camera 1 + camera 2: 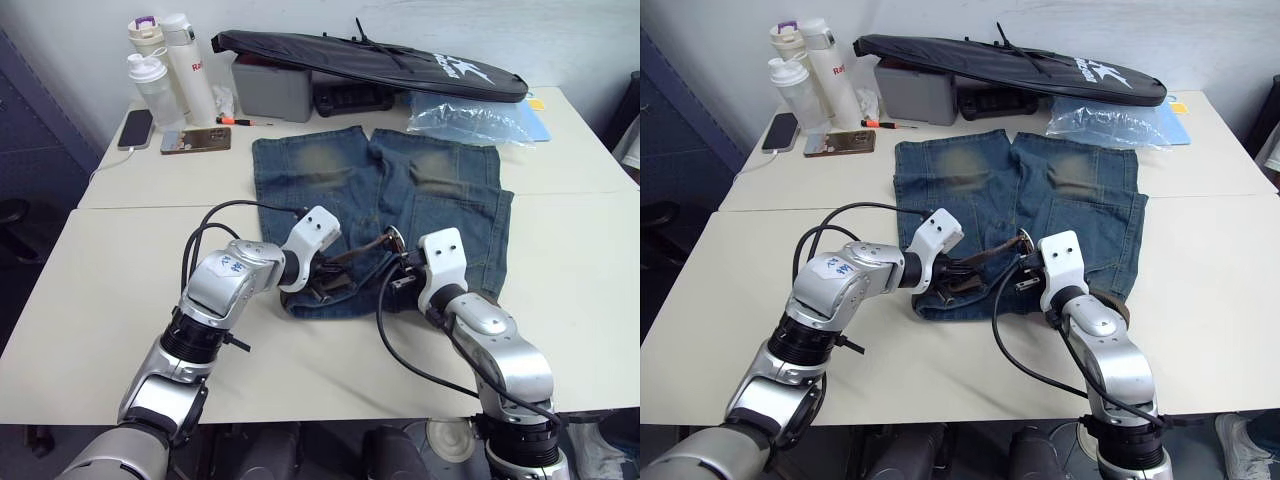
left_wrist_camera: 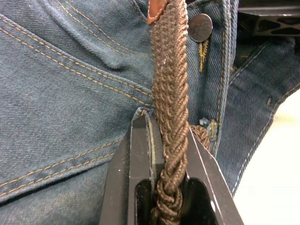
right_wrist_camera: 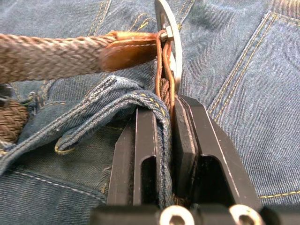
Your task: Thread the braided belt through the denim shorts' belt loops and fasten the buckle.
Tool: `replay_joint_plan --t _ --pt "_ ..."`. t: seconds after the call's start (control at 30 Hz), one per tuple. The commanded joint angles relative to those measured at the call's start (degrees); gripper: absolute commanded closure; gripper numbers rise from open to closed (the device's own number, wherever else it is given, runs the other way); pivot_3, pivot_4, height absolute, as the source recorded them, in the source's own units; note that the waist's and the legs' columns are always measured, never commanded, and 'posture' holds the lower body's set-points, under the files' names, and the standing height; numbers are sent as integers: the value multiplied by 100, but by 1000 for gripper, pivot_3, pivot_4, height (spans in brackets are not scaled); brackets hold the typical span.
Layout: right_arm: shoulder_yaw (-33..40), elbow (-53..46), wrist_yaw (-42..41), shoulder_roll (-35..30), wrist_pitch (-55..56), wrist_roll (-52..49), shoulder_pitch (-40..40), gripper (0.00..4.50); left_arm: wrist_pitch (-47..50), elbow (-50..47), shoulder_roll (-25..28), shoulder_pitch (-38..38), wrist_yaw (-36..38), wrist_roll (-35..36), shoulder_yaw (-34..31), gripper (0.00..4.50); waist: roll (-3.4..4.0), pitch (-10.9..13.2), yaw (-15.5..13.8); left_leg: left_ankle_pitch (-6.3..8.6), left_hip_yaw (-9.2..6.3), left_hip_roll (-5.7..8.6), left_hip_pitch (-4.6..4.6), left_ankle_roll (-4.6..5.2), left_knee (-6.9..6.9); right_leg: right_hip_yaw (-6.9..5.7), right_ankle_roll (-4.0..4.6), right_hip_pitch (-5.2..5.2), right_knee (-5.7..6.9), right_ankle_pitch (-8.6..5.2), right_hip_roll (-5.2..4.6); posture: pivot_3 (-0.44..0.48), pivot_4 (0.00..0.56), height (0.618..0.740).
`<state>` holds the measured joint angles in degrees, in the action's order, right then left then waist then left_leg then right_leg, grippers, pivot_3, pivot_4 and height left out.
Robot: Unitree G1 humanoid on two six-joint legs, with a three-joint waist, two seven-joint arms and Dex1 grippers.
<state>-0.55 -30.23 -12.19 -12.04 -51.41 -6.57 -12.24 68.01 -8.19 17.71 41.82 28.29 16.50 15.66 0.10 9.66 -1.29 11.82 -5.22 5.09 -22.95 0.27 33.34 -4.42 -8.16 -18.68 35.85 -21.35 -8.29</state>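
We have the denim shorts [image 1: 400, 200] lying flat on the tabletop [image 1: 120, 300], waistband toward us, with the braided belt [image 2: 169, 93] stretched across the front of the waist between our two arms. Our left tool [image 2: 169, 187] is pinching the braided strap itself, just beside the fly button [image 2: 200, 27]. Our right tool [image 3: 168, 136] is pressed together on a fold of waistband denim along with the belt's leather end at the buckle [image 3: 166, 28], which stands upright above the fingers.

The risks we see from here:
- The right grip takes in cloth and belt together, so any pull may drag the waistband along and bunch the shorts instead of moving the buckle.
- The braid looks twisted in the left grip; if we feed it this way, it may jam at the belt loops, which we cannot clearly pick out.
- The strap is round, so it may slip through the left fingers under tension.
- The leather tip [image 2: 157, 9] may miss the buckle frame if the buckle tilts.
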Motion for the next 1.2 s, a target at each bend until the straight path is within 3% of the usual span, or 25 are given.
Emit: replay_joint_plan --t 0.03,0.37,0.87,1.2 --pt "68 -373 -75 5 62 -189 34 4461 -105 -144 -72 26 -54 -13 4 4500 0 0 0 0 2 0 1 0 -1 1 0 0 0 0 0 0 150 740" --pt "-282 -402 -448 -138 -114 -460 54 4461 -159 -188 -332 36 -71 -1 260 4500 0 0 -1 0 7 0 1 0 0 4 0 0 -2 0 0 0 150 740" --pt "83 163 -267 -569 -227 -252 52 4461 -176 -251 -73 -18 65 21 227 4500 0 0 -10 0 10 -2 3 0 4 7 0 2 -6 0 2 0 150 740" --pt "274 339 -149 -408 -323 -438 -85 4461 -250 -182 -24 -49 36 -30 240 4500 0 0 -10 0 10 -3 3 0 9 6 0 4 -3 0 2 0 150 740"
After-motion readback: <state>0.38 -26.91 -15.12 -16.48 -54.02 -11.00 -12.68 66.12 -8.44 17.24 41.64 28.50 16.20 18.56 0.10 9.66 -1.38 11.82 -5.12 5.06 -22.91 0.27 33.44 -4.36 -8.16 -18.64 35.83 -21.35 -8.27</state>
